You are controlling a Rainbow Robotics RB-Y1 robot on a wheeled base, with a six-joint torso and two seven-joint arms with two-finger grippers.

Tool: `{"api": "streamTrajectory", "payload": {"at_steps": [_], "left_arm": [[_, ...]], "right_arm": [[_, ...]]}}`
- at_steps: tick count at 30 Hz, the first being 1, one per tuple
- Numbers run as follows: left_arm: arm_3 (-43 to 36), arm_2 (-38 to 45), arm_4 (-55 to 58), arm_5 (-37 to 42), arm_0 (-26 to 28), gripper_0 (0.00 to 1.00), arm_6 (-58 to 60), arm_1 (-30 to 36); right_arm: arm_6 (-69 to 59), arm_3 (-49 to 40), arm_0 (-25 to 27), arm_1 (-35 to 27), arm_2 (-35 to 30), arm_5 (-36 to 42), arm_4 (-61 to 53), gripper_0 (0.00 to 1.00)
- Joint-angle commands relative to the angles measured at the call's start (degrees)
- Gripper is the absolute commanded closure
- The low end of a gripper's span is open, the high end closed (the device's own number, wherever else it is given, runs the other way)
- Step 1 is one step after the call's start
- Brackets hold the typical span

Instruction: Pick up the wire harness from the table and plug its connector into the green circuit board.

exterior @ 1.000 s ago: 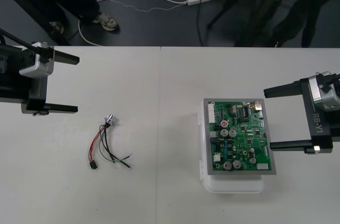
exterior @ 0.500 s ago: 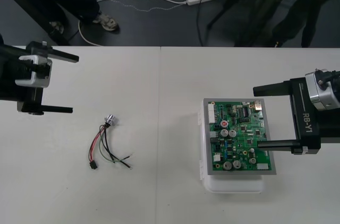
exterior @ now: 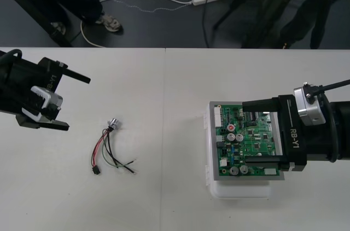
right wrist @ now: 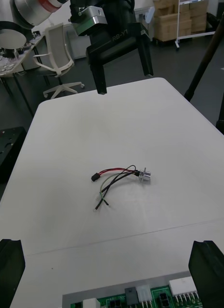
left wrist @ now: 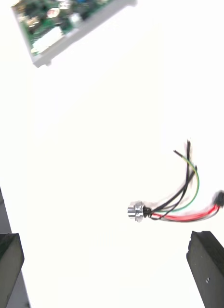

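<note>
Left gripper (exterior: 79, 104), fingers spread and empty, hangs at the front view's left edge; just lower right of it the harness (exterior: 109, 146) lies loose on the table (exterior: 164, 105), left of centre. Right gripper (exterior: 244, 131), likewise spread, hovers over the board (exterior: 240, 139) at centre right.

The right gripper (exterior: 244, 131) is over the board (exterior: 240, 142), its fingers (exterior: 262, 160) hiding two strips of it. Both wrist views cut the board off at an edge. The white base (exterior: 240, 190) is mostly tucked underneath.
</note>
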Motion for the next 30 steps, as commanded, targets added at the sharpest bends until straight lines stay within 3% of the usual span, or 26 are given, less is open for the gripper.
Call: {"api": "streamTrajectory", "payload": {"at_steps": [1,10,18,25,30], "left_arm": [[0.3,-3.9,-0.4,-1.5,-3.9,0.0,-14.1,5.0],[6.3,-12.0,1.1,0.5,-7.2,0.0,-29.7,8.1],[10.1,-22.3,0.4,5.1,-13.2,0.0,-44.4,10.3],[10.2,-33.4,-2.6,9.6,-20.0,0.0,-52.6,11.3],[10.2,-40.1,-6.9,13.3,-24.0,0.0,-57.5,11.4]], "right_arm": [[4.6,-0.5,3.0,0.5,4.3,3.1,-1.0,0.0],[10.3,-0.5,5.6,0.5,9.1,11.0,-1.1,0.0],[11.5,-0.5,6.0,0.6,15.0,17.4,-1.3,0.0],[16.4,-0.3,5.6,1.4,15.5,17.6,-2.5,0.0],[20.6,6.7,3.1,1.7,16.6,13.5,-9.2,0.0]]}}
